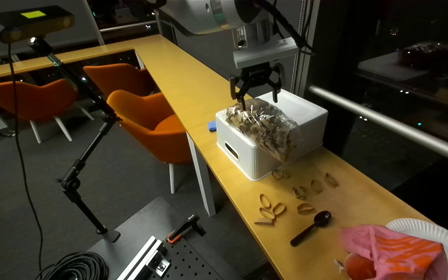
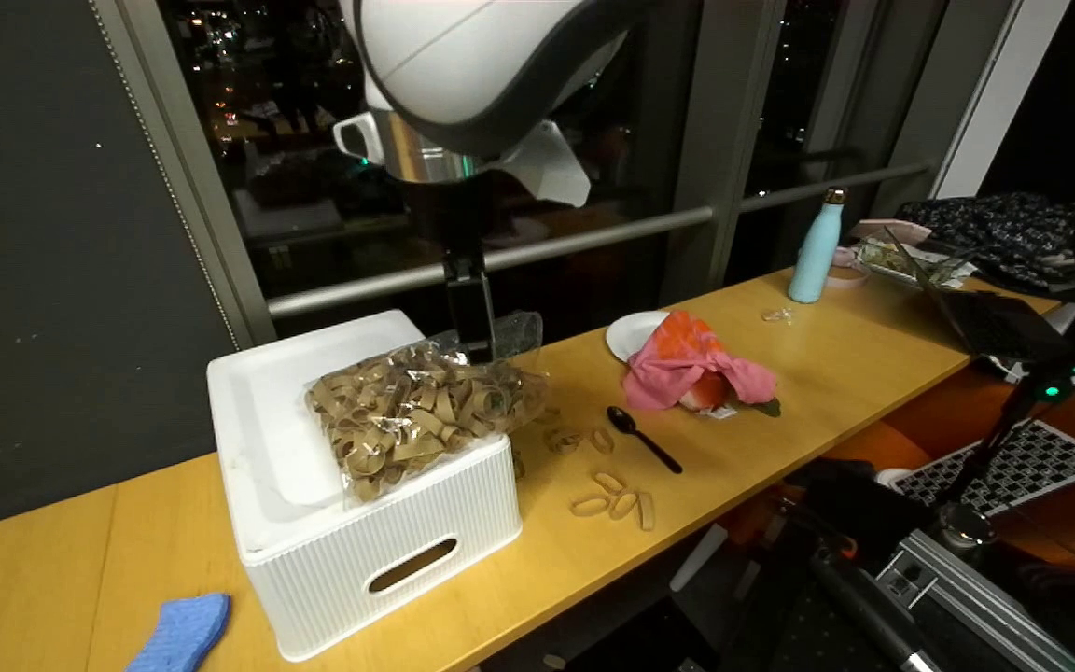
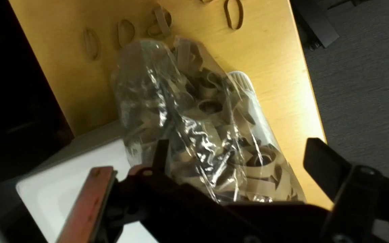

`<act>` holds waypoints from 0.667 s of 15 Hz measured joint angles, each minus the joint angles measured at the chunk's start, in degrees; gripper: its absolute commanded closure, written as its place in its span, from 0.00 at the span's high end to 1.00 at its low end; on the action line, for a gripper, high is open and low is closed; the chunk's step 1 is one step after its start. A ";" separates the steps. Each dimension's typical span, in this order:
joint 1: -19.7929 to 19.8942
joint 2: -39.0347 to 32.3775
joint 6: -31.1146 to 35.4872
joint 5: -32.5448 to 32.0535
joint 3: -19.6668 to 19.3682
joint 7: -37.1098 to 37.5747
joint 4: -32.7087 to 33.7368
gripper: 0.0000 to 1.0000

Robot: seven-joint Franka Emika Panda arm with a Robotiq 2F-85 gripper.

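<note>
My gripper is open and points down just above a clear plastic bag full of wide tan bands. The bag lies tilted on the lid of a white ribbed box and hangs over its edge. In an exterior view the gripper appears side-on, its tip close to the bag; I cannot tell whether it touches. In the wrist view the fingers stand wide apart on either side of the bag, with nothing clamped between them. The white box also shows in the wrist view.
Several loose tan bands and a black spoon lie on the wooden table. A pink-orange cloth and white plate are beyond. A blue sponge lies beside the box; a light-blue bottle stands farther off. A window rail runs alongside.
</note>
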State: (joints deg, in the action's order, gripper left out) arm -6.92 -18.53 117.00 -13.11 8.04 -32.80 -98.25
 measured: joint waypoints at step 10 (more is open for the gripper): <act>-1.63 -7.07 12.36 -4.66 1.49 -1.64 0.43 1.00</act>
State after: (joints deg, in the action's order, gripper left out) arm -8.55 -25.60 129.36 -17.77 9.54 -34.44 -97.82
